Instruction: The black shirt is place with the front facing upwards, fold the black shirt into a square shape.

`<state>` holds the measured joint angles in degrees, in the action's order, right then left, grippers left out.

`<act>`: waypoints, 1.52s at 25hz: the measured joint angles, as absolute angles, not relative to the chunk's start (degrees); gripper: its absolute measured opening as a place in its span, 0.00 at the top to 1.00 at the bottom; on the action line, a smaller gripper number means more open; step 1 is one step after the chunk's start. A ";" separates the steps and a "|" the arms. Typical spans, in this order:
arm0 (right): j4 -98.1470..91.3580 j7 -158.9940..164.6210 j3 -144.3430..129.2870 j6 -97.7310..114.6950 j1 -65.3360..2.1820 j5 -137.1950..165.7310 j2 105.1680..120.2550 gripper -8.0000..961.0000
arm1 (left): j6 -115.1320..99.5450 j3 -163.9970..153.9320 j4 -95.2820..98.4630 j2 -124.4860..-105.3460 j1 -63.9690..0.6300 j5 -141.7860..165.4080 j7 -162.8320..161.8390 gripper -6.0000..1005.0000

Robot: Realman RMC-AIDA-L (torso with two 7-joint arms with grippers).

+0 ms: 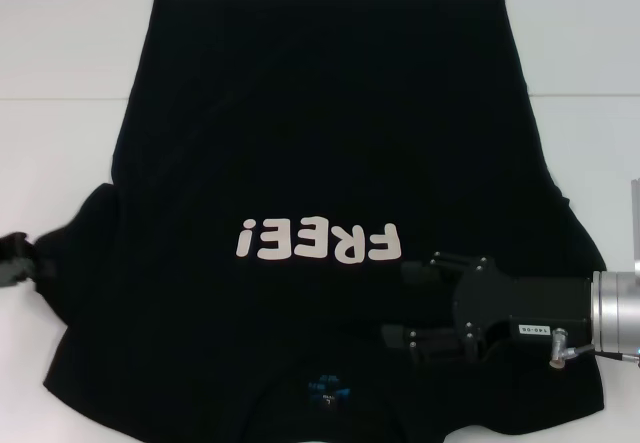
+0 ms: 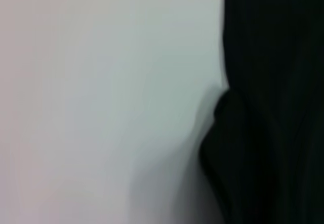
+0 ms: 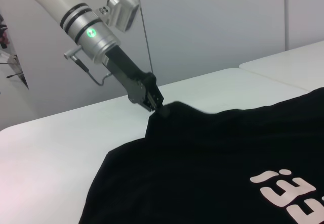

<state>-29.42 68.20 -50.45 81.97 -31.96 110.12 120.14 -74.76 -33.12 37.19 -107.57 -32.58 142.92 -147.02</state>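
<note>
From the head view, the black shirt (image 1: 330, 163) is lying face up across the table (image 1: 60, 83), collar toward the near edge, while the right gripper (image 1: 415, 303) is hovering wide apart over its chest. In the right wrist view, the left gripper (image 3: 156, 104) is pinching the sleeve, likely to fold it inward.

The head view looks steeply down on the black shirt (image 1: 320, 163) spread over the white table (image 1: 60, 83). The left wrist view sits very close, catching only the shirt's edge against the table. The right wrist view looks low across the shirt toward the left gripper (image 3: 154, 102), sharing the "FREE!" lettering (image 1: 318, 243) with the head view.
</note>
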 joint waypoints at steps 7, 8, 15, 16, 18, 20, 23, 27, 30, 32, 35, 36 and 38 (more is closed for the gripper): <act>-29.09 68.20 -50.45 81.91 -31.85 110.13 120.14 0.02 | -74.97 -29.07 39.62 -105.62 -31.91 143.13 -146.96 0.97; -29.04 68.20 -50.45 81.91 -31.85 110.13 120.15 0.02 | -75.06 -28.90 39.89 -105.51 -31.90 143.15 -146.98 0.97; -28.85 68.20 -50.45 81.82 -31.82 110.13 120.30 0.02 | -76.18 -28.73 41.35 -104.90 -32.68 143.34 -147.06 0.96; -28.83 68.20 -50.45 81.82 -31.81 110.13 120.30 0.02 | -76.53 -28.67 41.37 -104.78 -32.92 143.34 -147.06 0.96; -28.82 68.20 -50.45 81.83 -31.82 110.13 120.32 0.02 | -76.64 -28.67 41.42 -104.73 -33.05 143.37 -147.06 0.96; -28.77 68.20 -50.45 81.86 -31.82 110.13 120.32 0.02 | -76.86 -28.69 42.00 -104.61 -33.23 143.51 -147.19 0.96; -28.66 68.20 -50.51 81.82 -31.81 110.13 120.32 0.02 | -77.64 -28.66 43.80 -104.41 -33.42 143.38 -147.98 0.96; -28.25 68.20 -50.49 81.79 -31.83 110.13 120.33 0.02 | -79.63 -28.65 44.92 -104.45 -33.79 142.27 -148.30 0.95; -28.04 68.20 -50.46 81.69 -31.87 110.13 120.32 0.02 | -81.34 -28.65 45.37 -104.84 -34.44 141.04 -148.31 0.95; -28.04 68.20 -50.46 81.69 -31.88 110.13 120.32 0.02 | -82.00 -28.65 45.73 -105.02 -34.84 140.61 -148.31 0.95; -28.04 68.20 -50.49 81.69 -31.90 110.13 120.32 0.02 | -83.34 -28.65 45.89 -105.43 -35.58 140.10 -148.36 0.95; -28.03 68.20 -50.46 81.69 -31.90 110.13 120.32 0.02 | -83.90 -28.65 45.88 -105.69 -35.80 139.59 -148.37 0.95; -27.98 68.20 -50.43 81.69 -31.89 110.13 120.32 0.02 | -84.75 -28.65 45.73 -106.26 -36.03 137.86 -148.51 0.94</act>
<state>-27.98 68.20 -50.43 81.69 -31.89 110.13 120.32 -84.75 -28.65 45.73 -106.26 -36.03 137.86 -148.51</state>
